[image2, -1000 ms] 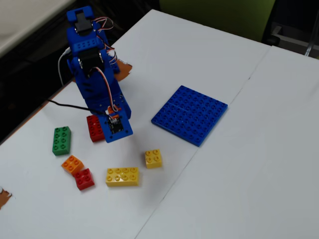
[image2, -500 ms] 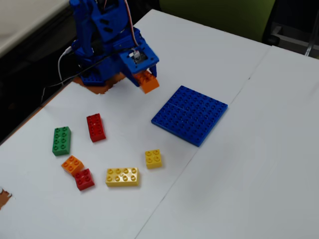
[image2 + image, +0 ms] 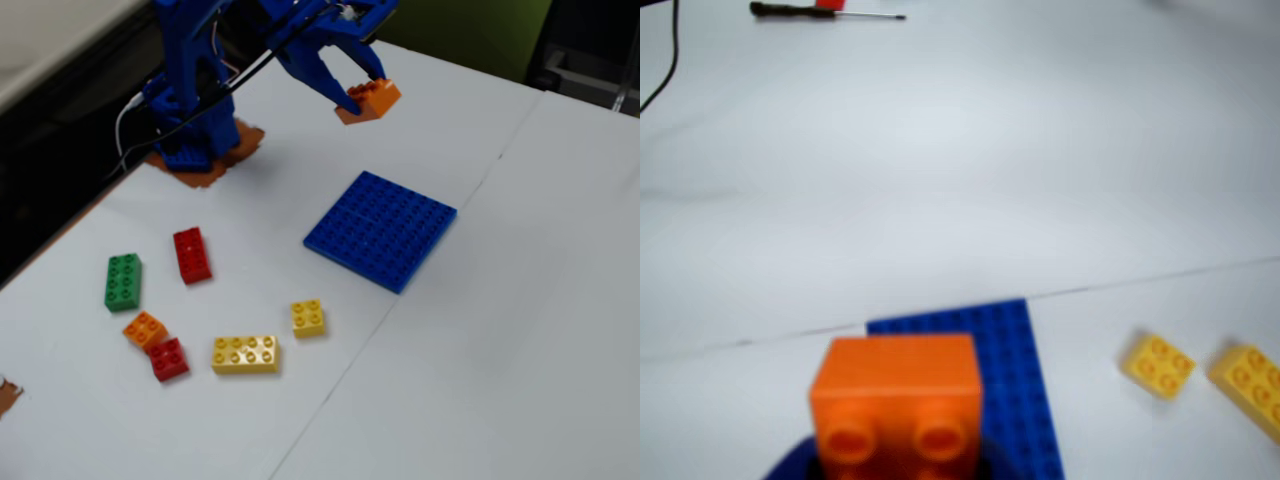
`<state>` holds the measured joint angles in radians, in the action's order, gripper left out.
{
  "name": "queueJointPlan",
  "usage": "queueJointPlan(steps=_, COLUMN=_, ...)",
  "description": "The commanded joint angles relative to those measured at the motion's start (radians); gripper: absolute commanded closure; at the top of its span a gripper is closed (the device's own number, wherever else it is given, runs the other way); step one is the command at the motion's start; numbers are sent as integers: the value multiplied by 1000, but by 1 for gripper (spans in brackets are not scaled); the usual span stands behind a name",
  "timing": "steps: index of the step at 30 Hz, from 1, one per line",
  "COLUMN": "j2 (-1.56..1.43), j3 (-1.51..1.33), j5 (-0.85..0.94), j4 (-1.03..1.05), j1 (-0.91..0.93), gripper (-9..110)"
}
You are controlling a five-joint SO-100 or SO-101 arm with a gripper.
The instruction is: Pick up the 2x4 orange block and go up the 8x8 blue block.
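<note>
Above the table [image 3: 520, 300], the gripper [image 3: 366, 92] has its jaws clenched on the orange block [image 3: 370, 100], which hangs in the air, clear of every surface. Below and to the right in the fixed view lies the blue plate [image 3: 382, 229], flat and bare. At lower left lie a green brick [image 3: 123, 281], red brick [image 3: 191, 255], small orange brick [image 3: 145, 329], small red brick [image 3: 168, 359], long yellow brick [image 3: 245, 354] and small yellow brick [image 3: 308, 318]. A screwdriver [image 3: 825, 12] lies far off in the wrist view.

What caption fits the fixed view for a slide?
Blue arm's hand holds the orange block in the air, beyond the blue baseplate.
</note>
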<state>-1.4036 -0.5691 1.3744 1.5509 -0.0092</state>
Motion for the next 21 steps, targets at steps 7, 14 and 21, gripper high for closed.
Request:
queueJointPlan(steps=7, j2=155, j3=-54, j5=-26, j4=-92, j1=-12, gripper=95)
queueJointPlan(steps=14, j2=155, j3=-239, j5=-35, j4=-215, j1=-20, gripper=95)
queueJointPlan(steps=21, j2=229, j3=-290, j5=-26, j4=-184, j1=-6, gripper=95)
